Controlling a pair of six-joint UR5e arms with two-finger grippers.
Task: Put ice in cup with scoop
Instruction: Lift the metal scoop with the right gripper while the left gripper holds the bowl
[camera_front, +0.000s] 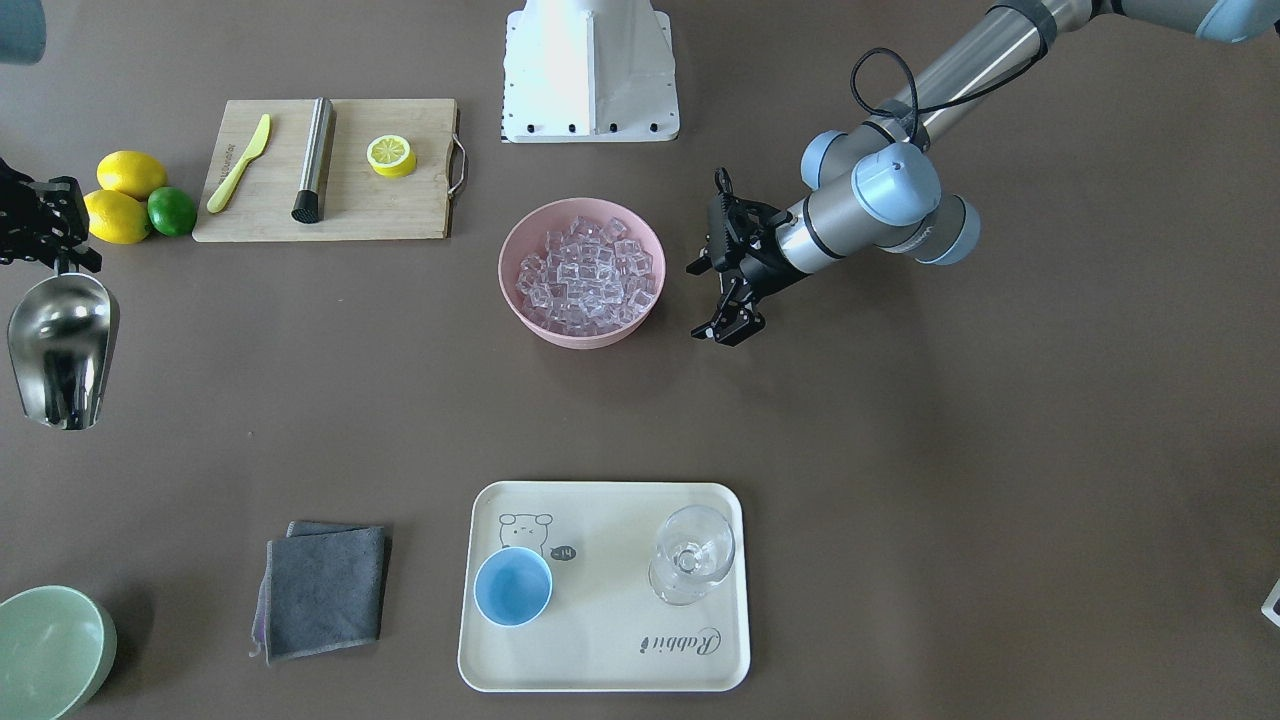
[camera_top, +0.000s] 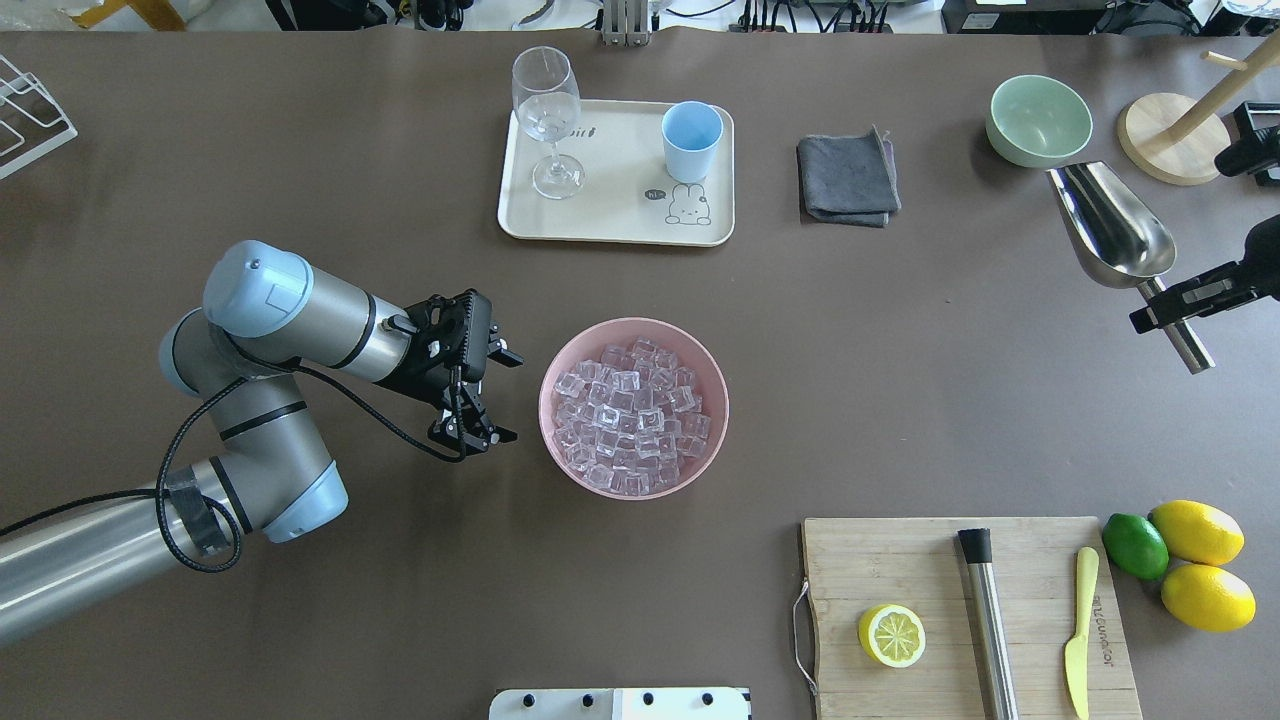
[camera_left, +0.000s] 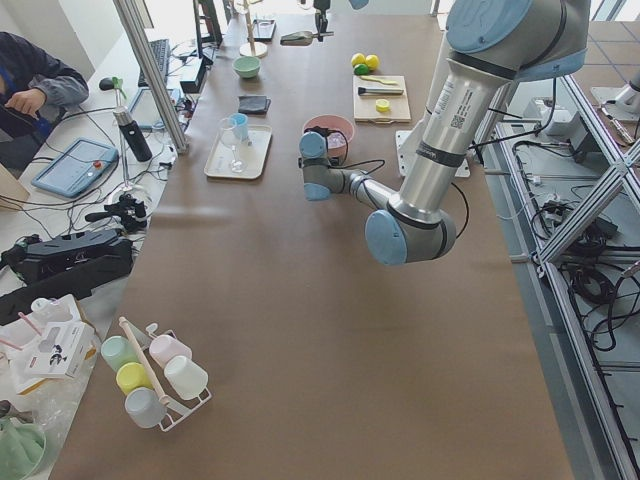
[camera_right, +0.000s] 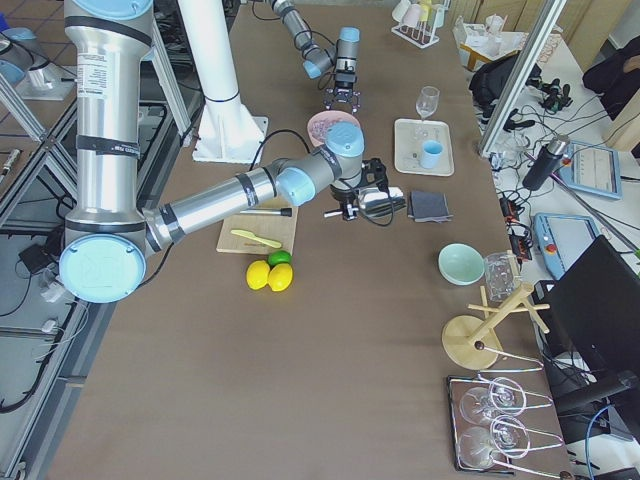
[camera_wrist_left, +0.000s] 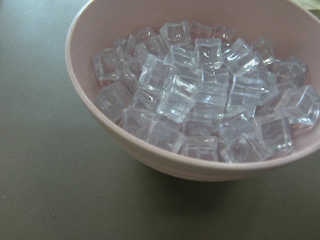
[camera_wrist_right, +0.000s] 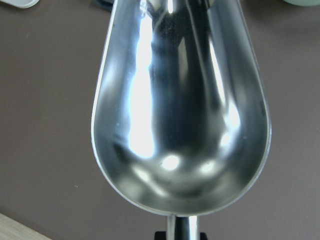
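Left fingers (camera_front: 725, 322) spread beside bowl (camera_top: 634, 324) of ice (camera_top: 632, 415); right fingers (camera_top: 1195, 295) clamp scoop (camera_top: 1110, 225); cloth (camera_top: 846, 180) between scoop, cup (camera_top: 692, 135).

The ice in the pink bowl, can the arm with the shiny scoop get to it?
Probably yes. The right gripper holds the scoop, and nothing stands between it and the open pink bowl of ice.

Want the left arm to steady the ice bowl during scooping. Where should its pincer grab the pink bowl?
Probably the rim of the pink bowl on the side facing the left pincer, one finger inside, one outside. The wall is thin, the open pincer stands beside it, and the ice heaps toward the middle.
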